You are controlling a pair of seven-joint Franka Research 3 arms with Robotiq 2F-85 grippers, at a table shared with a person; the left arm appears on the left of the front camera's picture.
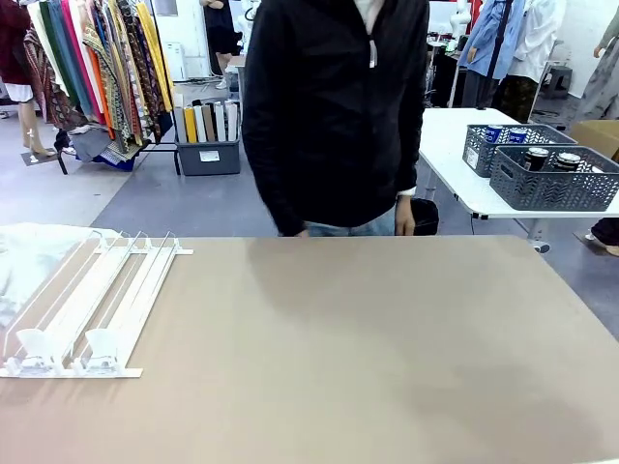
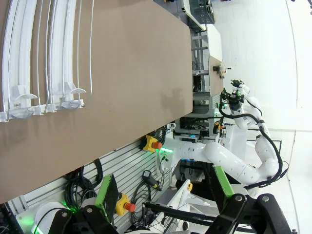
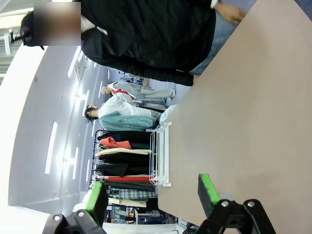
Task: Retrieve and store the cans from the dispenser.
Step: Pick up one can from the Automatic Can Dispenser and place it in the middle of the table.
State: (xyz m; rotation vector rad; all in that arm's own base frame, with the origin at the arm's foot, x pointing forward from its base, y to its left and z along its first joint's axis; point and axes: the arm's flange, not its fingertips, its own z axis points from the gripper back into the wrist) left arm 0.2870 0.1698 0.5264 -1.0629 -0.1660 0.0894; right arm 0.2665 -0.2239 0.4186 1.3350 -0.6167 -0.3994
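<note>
One dispenser (image 1: 87,309) nearest, on the brown table (image 1: 368,348) at its left near edge; white rails, two front stops, lanes hold no cans. It also shows in the left wrist view (image 2: 44,58) and the right wrist view (image 3: 160,155). Left gripper (image 2: 161,200): jaws wide apart, holding nothing, off the table edge. Right gripper (image 3: 153,195): green pads spread wide, nothing between them, above the table. One person in a black jacket (image 1: 334,106) stands at the far side, hand (image 1: 404,215) near the table edge. Two grey baskets (image 1: 551,179) on a white table behind, right: cans (image 1: 551,158) inside, about four tops visible, exact count unclear.
</note>
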